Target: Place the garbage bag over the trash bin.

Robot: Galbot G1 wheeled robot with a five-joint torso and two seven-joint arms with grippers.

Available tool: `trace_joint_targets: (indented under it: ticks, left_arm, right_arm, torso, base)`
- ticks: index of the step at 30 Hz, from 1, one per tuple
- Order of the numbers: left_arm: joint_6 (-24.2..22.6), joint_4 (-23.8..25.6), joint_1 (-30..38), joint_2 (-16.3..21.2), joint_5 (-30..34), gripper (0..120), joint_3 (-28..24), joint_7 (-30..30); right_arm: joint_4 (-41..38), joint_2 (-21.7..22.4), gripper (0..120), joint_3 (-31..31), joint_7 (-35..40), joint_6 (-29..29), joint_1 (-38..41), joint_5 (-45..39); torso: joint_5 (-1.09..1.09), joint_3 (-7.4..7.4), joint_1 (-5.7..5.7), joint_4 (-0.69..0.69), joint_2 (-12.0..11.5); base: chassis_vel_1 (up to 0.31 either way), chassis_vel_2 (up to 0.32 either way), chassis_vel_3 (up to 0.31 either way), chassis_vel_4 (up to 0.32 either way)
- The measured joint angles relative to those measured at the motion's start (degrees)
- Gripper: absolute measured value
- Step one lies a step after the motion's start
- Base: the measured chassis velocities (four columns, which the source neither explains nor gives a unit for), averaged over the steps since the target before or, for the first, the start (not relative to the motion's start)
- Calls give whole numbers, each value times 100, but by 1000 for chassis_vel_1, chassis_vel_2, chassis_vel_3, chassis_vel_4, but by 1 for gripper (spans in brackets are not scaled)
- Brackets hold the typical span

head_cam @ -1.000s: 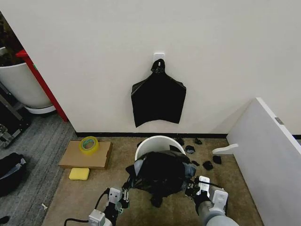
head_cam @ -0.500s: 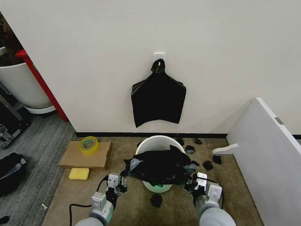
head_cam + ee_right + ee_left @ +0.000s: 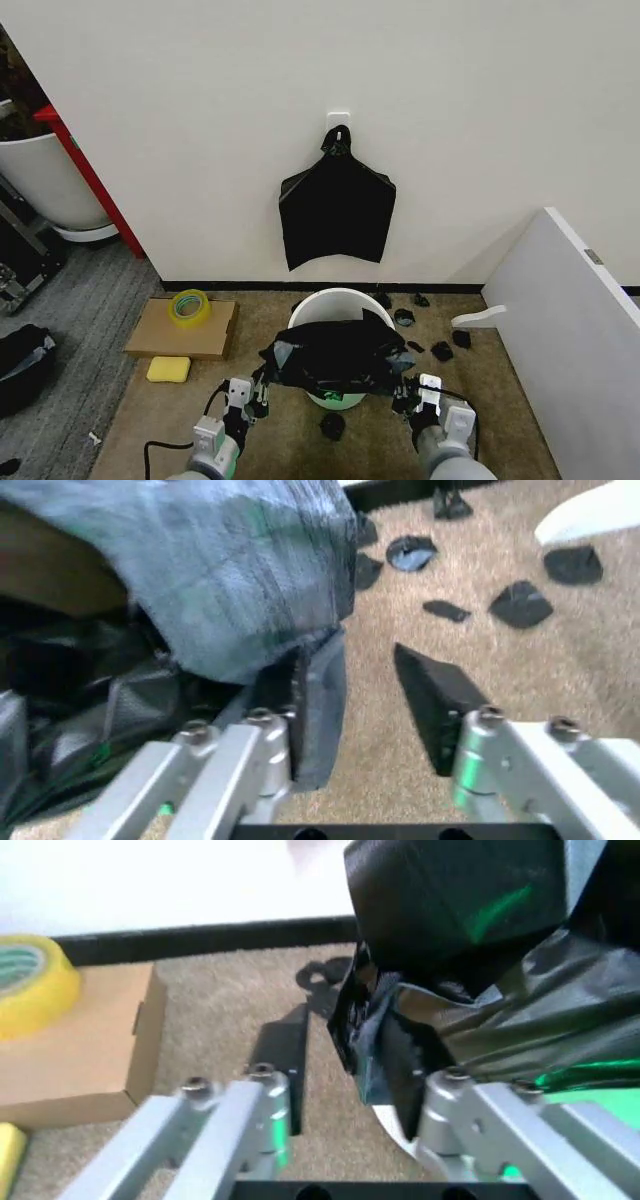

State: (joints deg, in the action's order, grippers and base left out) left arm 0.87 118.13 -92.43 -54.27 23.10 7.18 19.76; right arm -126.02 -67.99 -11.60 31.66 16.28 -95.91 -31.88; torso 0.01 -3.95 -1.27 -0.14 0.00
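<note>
Plastic, black and crinkly: the garbage bag [image 3: 335, 355] lies bunched across the near side of the trash bin [image 3: 340, 301], stretched between the two hands. The left hand [image 3: 259, 391] is at the bag's left edge; in its wrist view the jaws stand apart, with one finger [image 3: 405, 1084] against the film and nothing pinched between them. The right hand [image 3: 404, 392] is at the opposite edge, jaws also spread, the bag's edge draped against one finger [image 3: 295, 712]. Beyond the right hand, small black scraps [image 3: 442, 350] dot the carpet [image 3: 280, 440]. Out past the left hand a cardboard box [image 3: 183, 329] carries a roll of yellow tape [image 3: 188, 306].
</note>
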Motion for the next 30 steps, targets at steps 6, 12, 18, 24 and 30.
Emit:
trace_joint_targets:
  ticks: [6,12,18,24,30]
  left_arm:
    - [141,222,-312,100,-13,56,90,-100]
    - [633,460,-693,106,-29,76,269,-239]
    - [1180,669,-1047,-115,-292,97,677,-316]
    - [1847,668,-1353,-560,-652,100,1082,-327]
    - [2410,484,-1572,-1126,-968,100,1444,-473]
  right_arm:
    - [-284,49,56,-160,-257,-214,-457,222]
    - [-716,58,76,-434,-275,-239,-816,239]
    - [-1112,203,97,-1002,-527,-244,-1143,269]
    - [-1344,700,100,-1723,-1443,-449,-1278,272]
    - [-1114,1642,100,-1906,-2637,-153,-139,-608]
  torso:
    - [1,0,0,0,0]
    - [0,0,0,0,0]
    - [0,0,0,-1,0]
    - [1,1,0,-3,0]
    - [2,0,0,0,0]
  base:
    - [0,0,0,0]
    - [0,0,0,0]
    - [0,0,0,0]
    - [0,0,0,0]
    - [0,0,0,0]
